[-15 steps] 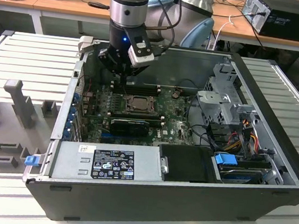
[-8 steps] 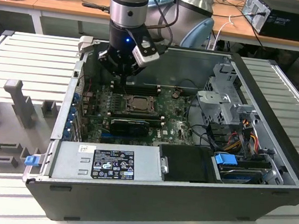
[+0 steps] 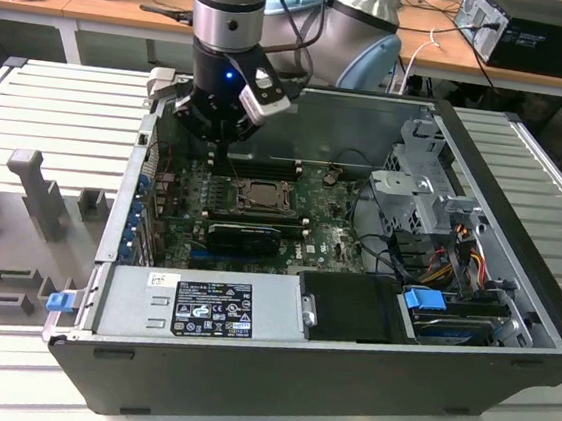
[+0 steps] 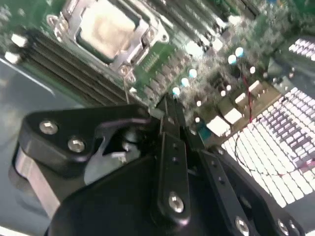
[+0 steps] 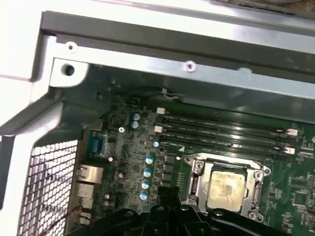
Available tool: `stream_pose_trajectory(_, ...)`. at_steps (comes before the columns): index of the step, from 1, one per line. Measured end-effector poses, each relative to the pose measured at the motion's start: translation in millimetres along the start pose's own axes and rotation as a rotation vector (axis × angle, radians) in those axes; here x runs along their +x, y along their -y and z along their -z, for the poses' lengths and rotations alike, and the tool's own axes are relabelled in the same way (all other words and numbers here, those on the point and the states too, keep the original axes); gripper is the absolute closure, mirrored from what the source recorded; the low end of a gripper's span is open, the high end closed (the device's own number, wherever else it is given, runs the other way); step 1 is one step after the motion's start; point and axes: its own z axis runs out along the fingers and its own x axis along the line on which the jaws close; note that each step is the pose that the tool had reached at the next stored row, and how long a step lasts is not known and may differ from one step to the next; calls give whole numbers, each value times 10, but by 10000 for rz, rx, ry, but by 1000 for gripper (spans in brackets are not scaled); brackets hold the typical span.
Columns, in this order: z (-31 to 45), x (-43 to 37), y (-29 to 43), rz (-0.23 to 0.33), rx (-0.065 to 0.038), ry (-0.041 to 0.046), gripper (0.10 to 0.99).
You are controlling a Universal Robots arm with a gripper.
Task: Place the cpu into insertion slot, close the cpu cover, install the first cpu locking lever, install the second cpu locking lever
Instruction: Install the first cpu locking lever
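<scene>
- Exterior view: high and back, looking down into the open case.
- Both wrist views: close over the board, sharing the cpu.

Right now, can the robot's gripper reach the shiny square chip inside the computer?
Probably yes. The gripper hangs close above the board near the cpu, the computer case is open, and nothing covers the cpu's face.

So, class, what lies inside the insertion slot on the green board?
The cpu lies flat inside the insertion slot, pale tan face up, framed by the silver cpu cover. Whatever is on the slot's floor beneath the chip is covered and cannot be seen.
</scene>
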Motion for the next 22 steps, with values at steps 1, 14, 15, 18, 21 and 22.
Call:
stream_pose_trajectory(1,-8,13,-24,1,2,-2,980)
stream_pose_trajectory(14,-88,-52,-241,-3,2,-3,980)
stream_pose_trajectory(15,-88,-54,-241,-4,1,-2,980)
stream_pose_trajectory(18,-89,-67,-239,-16,22,-4,980)
stream_pose_trajectory(21,-90,-112,-233,-19,22,-4,980)
stream_pose_trajectory(22,-90,-134,-230,-19,22,-4,980)
